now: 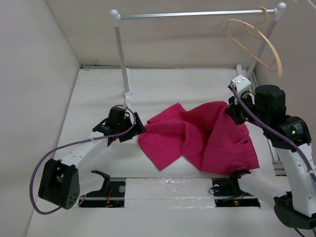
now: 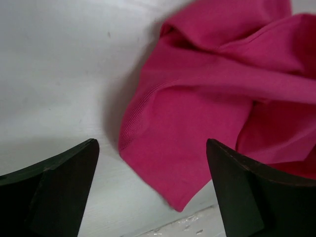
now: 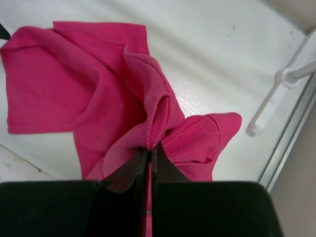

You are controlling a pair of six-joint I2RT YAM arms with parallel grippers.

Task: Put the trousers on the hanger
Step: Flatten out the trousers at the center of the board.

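The pink trousers (image 1: 197,138) lie crumpled on the white table, between the two arms. My right gripper (image 3: 149,148) is shut on a bunched fold of the trousers (image 3: 148,108) at their right end and lifts that part high above the table. My left gripper (image 2: 153,148) is open and empty, just left of the trousers' left edge (image 2: 163,163); it shows in the top view (image 1: 129,126). The tan wooden hanger (image 1: 256,42) hangs by its hook from the right end of the rail, tilted.
A white-and-silver rail frame (image 1: 197,14) stands at the back, with its left post (image 1: 123,59) behind my left gripper and a right post (image 1: 256,59). Its foot shows in the right wrist view (image 3: 276,94). Walls close in on the left and right.
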